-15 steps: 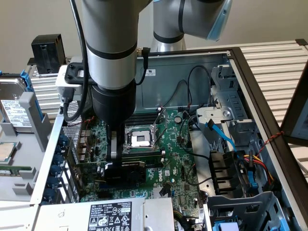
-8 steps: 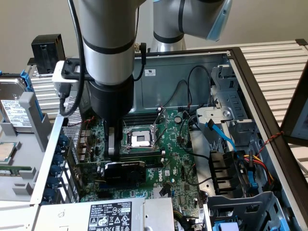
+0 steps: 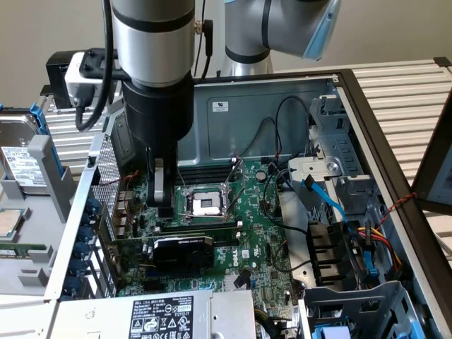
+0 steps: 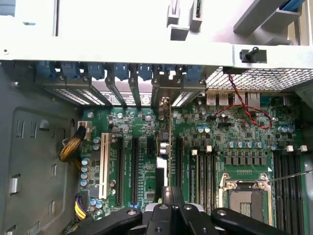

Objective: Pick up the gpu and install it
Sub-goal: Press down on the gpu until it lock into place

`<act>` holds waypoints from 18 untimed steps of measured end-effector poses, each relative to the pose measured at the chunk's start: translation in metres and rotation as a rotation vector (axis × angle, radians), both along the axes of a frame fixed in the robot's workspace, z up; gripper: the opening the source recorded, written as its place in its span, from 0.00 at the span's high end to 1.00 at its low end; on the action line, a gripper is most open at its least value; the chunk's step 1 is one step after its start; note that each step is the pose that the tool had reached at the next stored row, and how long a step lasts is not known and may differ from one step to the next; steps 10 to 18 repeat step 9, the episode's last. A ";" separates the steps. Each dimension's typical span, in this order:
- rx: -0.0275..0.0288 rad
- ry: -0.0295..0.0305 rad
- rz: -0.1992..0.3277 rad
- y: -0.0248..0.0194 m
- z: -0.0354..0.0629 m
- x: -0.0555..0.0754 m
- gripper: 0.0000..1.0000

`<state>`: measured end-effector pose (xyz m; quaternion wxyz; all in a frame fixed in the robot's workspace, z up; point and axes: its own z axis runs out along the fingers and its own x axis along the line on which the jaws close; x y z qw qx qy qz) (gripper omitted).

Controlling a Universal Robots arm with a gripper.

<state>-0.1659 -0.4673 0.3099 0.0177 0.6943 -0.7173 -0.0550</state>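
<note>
Exterior view first: an open computer case [image 3: 367, 127] lies on its side on a slatted counter [image 3: 402, 85], with the large green motherboard [image 3: 261, 219] exposed inside. The gpu [image 3: 182, 252], a black-shrouded card on a thin green board, stands on edge in a slot toward the lower part of the motherboard, its bracket end turned to the perforated rear wall at the exterior view's left. It appears seated in the slot; how fully cannot be judged. The robot arm [image 3: 152, 42] hangs vertically above the board, and its gripper [image 3: 162, 201] sits just beside the bare CPU socket [image 3: 206, 205], above and apart from the card. The fingers are drawn together with nothing between them. A silver power supply [image 3: 169, 318] with a label fills the near edge, and blue and black cables [image 3: 332, 205] run past the drive cage at the exterior view's right. Wrist view: the closed gripper [image 4: 168, 196] points down over the expansion slots [image 4: 120, 169], with the card's thin edge [image 4: 165, 132] running between two slots up to the rear brackets. A red wire [image 4: 244, 105] loops over the board near the rear ports.
</note>
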 end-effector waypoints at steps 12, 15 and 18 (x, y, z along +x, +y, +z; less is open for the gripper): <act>0.0005 -0.0001 0.001 0.0000 0.0000 0.000 0.89; 0.0005 -0.0001 0.001 0.0000 0.0000 0.000 0.89; 0.0005 -0.0001 0.001 0.0000 0.0000 0.000 0.89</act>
